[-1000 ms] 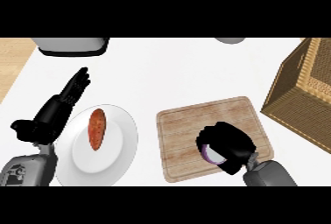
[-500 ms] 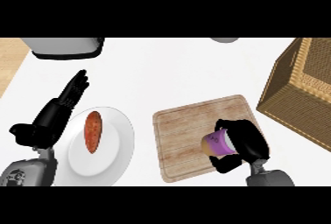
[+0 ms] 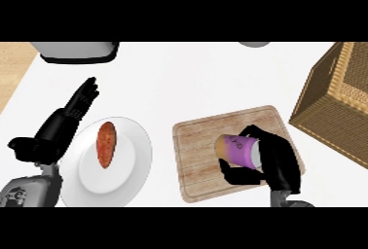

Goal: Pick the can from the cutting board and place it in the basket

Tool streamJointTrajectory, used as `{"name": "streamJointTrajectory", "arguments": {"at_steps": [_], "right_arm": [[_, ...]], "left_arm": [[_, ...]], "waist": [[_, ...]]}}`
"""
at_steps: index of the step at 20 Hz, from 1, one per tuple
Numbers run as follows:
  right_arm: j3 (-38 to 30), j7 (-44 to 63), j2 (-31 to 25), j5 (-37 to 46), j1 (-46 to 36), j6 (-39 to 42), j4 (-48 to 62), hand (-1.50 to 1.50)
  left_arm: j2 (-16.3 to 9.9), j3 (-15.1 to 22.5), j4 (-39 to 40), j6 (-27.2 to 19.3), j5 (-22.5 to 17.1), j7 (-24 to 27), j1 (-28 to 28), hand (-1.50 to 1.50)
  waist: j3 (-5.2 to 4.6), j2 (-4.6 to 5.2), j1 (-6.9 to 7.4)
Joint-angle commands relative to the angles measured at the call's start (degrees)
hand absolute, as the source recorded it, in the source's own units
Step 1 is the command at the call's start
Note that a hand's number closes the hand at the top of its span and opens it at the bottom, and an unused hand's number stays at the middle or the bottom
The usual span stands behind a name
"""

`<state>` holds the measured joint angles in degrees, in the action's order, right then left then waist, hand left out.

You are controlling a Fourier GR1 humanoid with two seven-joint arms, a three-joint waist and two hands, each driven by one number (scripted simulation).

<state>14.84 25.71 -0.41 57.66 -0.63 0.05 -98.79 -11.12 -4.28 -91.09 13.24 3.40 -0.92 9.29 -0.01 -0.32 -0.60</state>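
A purple can (image 3: 239, 149) with a tan end lies tilted in my right hand (image 3: 269, 163), whose fingers and thumb curl round it above the wooden cutting board (image 3: 208, 141). The woven wicker basket (image 3: 339, 97) stands at the right edge, just beyond the board. My left hand (image 3: 61, 124) rests open at the left, fingers pointing up, beside a white plate.
A white plate (image 3: 129, 165) holding a reddish sausage (image 3: 106, 143) sits left of the board. A grey appliance (image 3: 75, 51) stands at the back left and a grey round object (image 3: 255, 44) at the back edge. Bare white counter lies between the board and the back.
My right hand has lifted and tilted the can so its purple side and tan end now show. The view has shifted slightly; the left hand keeps its place.
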Motion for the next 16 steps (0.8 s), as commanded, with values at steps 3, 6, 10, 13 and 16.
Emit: {"name": "streamJointTrajectory", "arguments": {"at_steps": [3,6,10,13,16], "right_arm": [[5.12,4.52,0.4,-5.44,0.42,-12.65,-14.72,1.5],[7.65,11.22,0.41,-0.99,2.16,-9.66,-26.27,1.5],[7.94,23.12,0.41,1.52,-1.46,-2.1,-35.95,1.5],[7.47,24.16,-0.59,3.89,0.79,0.93,-40.15,1.5],[0.45,29.92,0.37,6.58,-13.41,5.78,-33.22,1.5]], "left_arm": [[0.51,0.71,-1.82,-0.15,0.28,-0.34,-0.9,0.0],[1.41,0.64,-0.32,-1.97,1.23,-2.04,1.3,0.0],[0.27,-0.23,1.42,0.48,0.06,0.91,-0.15,0.0],[0.56,0.49,-0.52,-0.31,1.4,-1.2,0.11,0.0],[1.03,0.28,2.63,0.72,0.46,2.53,0.37,0.0]], "waist": [[0.04,-0.21,0.06],[-0.03,-0.13,-0.6],[-0.05,0.16,0.21],[-0.01,0.21,0.27],[-0.06,0.36,0.61]]}}
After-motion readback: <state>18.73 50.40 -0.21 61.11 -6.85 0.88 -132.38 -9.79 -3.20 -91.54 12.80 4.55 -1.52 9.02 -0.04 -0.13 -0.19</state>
